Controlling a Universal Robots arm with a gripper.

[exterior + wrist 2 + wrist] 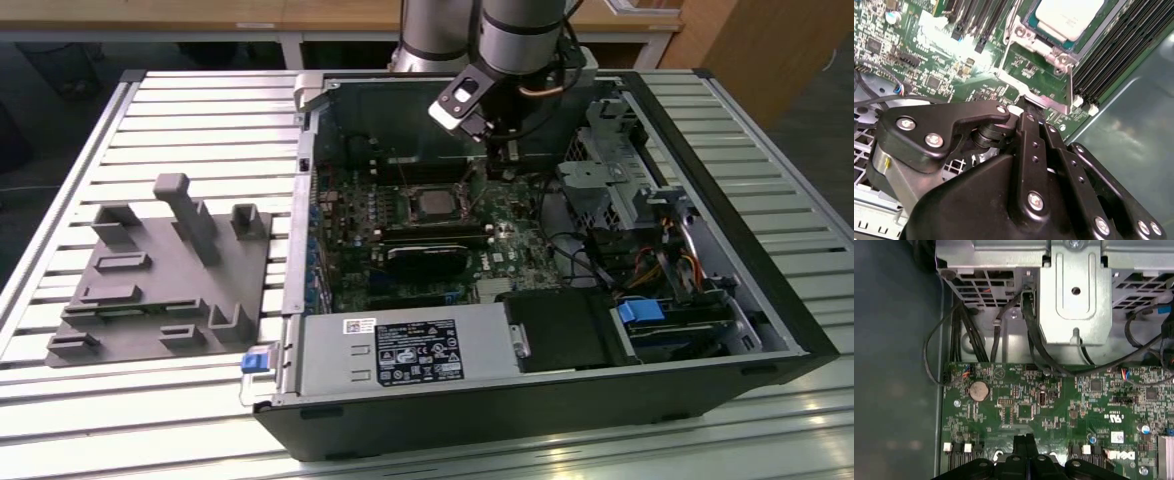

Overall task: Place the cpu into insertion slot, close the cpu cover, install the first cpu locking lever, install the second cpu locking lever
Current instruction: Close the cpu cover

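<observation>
A: Starting closest in: reading the gripper (1030,111) as pinched fully together in both wrist views, fingers (1026,145) lying side by side, clamping nothing that can be made out.

B: Agreeing. Noting the tips sitting right at the free edge of the cpu cover (1046,101). Touching it or stopping just shy, being unable to tell which.

A: Taking the cover as swung open, then, hinging along the side nearest the cpu (1070,16) and showing green board through its cut-out?

B: Reading it so. Finding the cpu lying flat in the insertion slot (406,204), silver top facing up, uncovered.

A: So judging the placing as done and the cover-closing as the step in hand.

B: Probably. Calling for a push on that free edge, tipping the frame over its hinge and down around the chip, not onto it. Also keeping the tips from sliding off the thin metal onto the motherboard (1019,410).

A: Looking further out: spotting long black memory slots (1124,45) just beside the socket, allowing little sideways slip.

B: Beyond, in the exterior view, picking out the black fan (424,262), the power supply (400,352) and the open computer case (534,415) on the slatted table (174,110). Placing a grey fixture (167,270) well apart, toward the exterior view's left.
</observation>
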